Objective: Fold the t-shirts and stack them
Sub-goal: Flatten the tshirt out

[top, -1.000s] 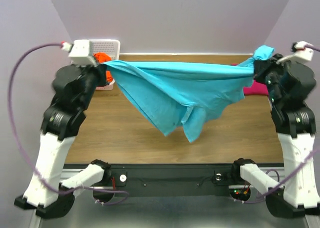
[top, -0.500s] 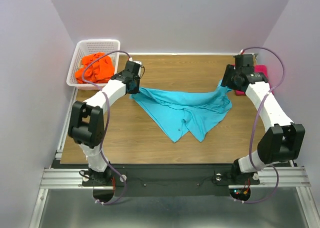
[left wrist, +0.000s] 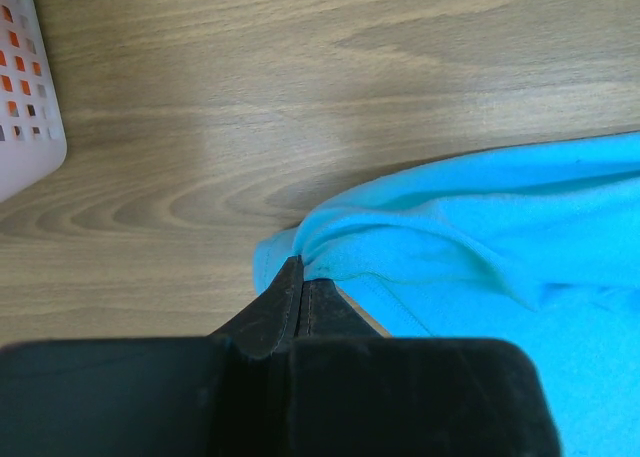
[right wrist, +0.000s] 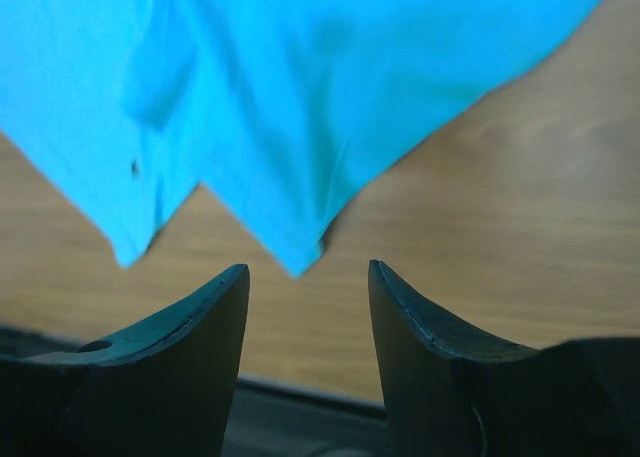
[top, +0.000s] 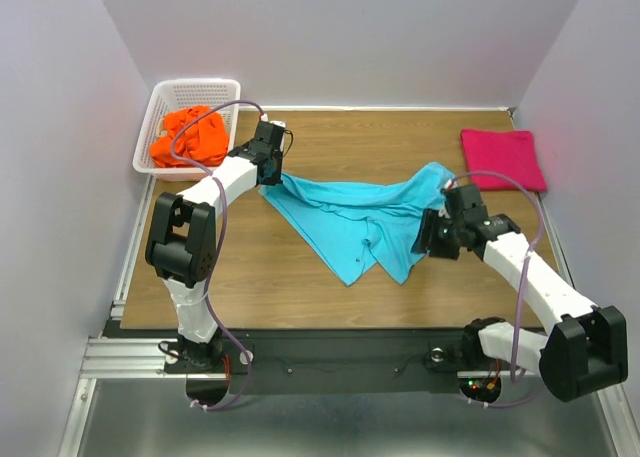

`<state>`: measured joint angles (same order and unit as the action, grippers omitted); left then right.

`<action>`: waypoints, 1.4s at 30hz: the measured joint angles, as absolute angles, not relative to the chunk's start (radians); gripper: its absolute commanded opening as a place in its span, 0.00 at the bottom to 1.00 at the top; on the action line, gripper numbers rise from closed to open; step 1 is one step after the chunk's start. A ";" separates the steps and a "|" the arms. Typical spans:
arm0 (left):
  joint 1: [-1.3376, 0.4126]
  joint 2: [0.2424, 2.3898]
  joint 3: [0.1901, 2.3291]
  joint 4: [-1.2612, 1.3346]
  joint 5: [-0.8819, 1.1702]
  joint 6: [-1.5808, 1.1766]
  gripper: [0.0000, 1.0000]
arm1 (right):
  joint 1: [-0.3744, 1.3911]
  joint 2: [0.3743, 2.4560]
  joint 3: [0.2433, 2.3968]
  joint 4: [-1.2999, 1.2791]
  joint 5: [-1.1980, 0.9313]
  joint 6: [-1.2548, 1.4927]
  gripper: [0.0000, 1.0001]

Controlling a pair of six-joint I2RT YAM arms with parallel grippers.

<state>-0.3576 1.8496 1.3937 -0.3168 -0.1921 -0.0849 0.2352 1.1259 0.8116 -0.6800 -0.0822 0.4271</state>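
Note:
The turquoise-blue t-shirt (top: 360,217) lies spread and crumpled on the wooden table. My left gripper (top: 268,173) is shut on its far left corner; the left wrist view shows the closed gripper (left wrist: 300,267) pinching the cloth (left wrist: 480,237). My right gripper (top: 427,239) is open and empty at the shirt's right edge. In the right wrist view the gripper (right wrist: 308,277) hovers over bare wood, with the shirt's pointed hem (right wrist: 300,97) just ahead. The magenta-pink t-shirt (top: 503,157) lies folded at the far right. The orange t-shirt (top: 190,137) is bunched in the basket.
The white lattice basket (top: 195,82) stands at the far left corner, close behind my left gripper; its corner shows in the left wrist view (left wrist: 25,97). The table's dark front edge (right wrist: 300,392) lies well nearer to me than my right fingers.
The shirt, held stretched in the air by both grippers, was lowered onto the table. My right gripper let go of its corner and moved nearer, to the shirt's right edge. The left still grips.

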 measured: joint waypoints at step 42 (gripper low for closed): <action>-0.358 1.848 1.394 -0.295 -0.192 -0.087 0.00 | 0.447 1.249 0.536 -0.344 -0.104 0.765 0.14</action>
<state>-0.3576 1.8481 1.3937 -0.2947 -0.1921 -0.0868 0.4465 1.2491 0.5362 -0.3443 -0.1036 0.7647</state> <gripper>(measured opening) 0.026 0.259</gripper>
